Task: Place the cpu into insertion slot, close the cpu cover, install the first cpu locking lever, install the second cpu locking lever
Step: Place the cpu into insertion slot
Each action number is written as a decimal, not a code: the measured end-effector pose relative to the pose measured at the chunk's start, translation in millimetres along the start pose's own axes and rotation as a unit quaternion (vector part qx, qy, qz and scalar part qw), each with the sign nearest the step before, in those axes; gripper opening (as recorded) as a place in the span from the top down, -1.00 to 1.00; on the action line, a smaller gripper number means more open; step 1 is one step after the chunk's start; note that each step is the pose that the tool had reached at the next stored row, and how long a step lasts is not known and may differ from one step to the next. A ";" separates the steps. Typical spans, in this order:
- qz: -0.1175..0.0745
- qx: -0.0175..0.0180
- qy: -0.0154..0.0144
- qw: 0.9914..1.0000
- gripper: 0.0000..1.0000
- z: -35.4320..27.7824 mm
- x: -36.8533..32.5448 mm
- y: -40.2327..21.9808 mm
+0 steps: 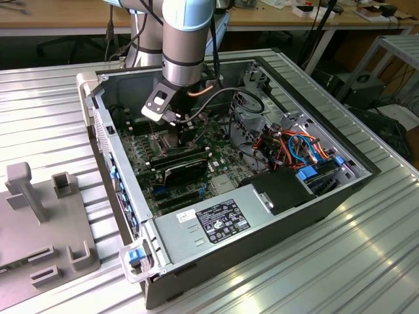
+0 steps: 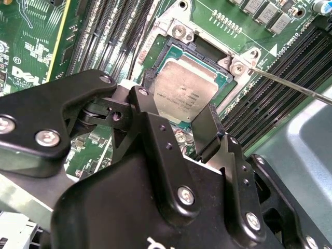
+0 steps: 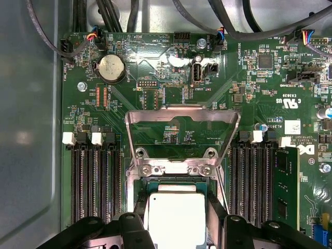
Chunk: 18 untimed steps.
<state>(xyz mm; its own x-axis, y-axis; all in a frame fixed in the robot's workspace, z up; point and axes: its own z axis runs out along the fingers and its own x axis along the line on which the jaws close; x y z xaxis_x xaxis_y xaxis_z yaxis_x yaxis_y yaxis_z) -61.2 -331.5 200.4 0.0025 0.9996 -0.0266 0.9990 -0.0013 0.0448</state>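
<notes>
The cpu (image 2: pixel 184 93), a flat silver square chip, lies low over the insertion slot (image 2: pixel 165 52), whose dark frame and silver surround show around it. My gripper (image 2: pixel 176 109) reaches down over it, one black finger (image 2: pixel 209 127) on each side, pressed against the chip's edges. The first wrist view shows the cpu (image 3: pixel 174 218) between the fingers of the gripper (image 3: pixel 176 224). The cpu cover (image 3: pixel 155 115) stands swung up on its hinge, open, beyond the slot (image 3: pixel 176 181). A thin locking lever (image 2: pixel 290 85) rod sticks out beside the slot. In the exterior view the gripper (image 1: pixel 177 134) hangs inside the open case.
Long black memory slots (image 3: pixel 96 181) flank the socket on both sides, one holding a green module (image 3: pixel 285 187). A coin battery (image 3: pixel 111 68) sits further up the board. A labelled power-supply box (image 1: pixel 213 219), coloured cables (image 1: pixel 294 147) and a grey fixture (image 1: pixel 39 216) surround the work area.
</notes>
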 end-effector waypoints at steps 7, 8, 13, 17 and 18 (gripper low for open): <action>0.000 0.000 0.000 1.000 -0.22 0.4 0.0 0.0; 0.000 0.000 0.000 1.000 -0.22 0.5 0.0 0.0; 0.000 0.000 0.000 1.000 -0.22 0.7 0.2 0.0; 0.000 0.000 0.000 1.000 -0.22 0.7 1.0 0.0; 0.000 0.000 0.000 1.000 -0.22 0.8 1.2 0.0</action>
<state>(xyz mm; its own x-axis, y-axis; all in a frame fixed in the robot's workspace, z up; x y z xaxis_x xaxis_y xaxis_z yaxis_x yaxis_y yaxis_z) -61.2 -330.3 199.5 0.0025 0.9996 -0.0265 0.9990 -0.0014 0.0449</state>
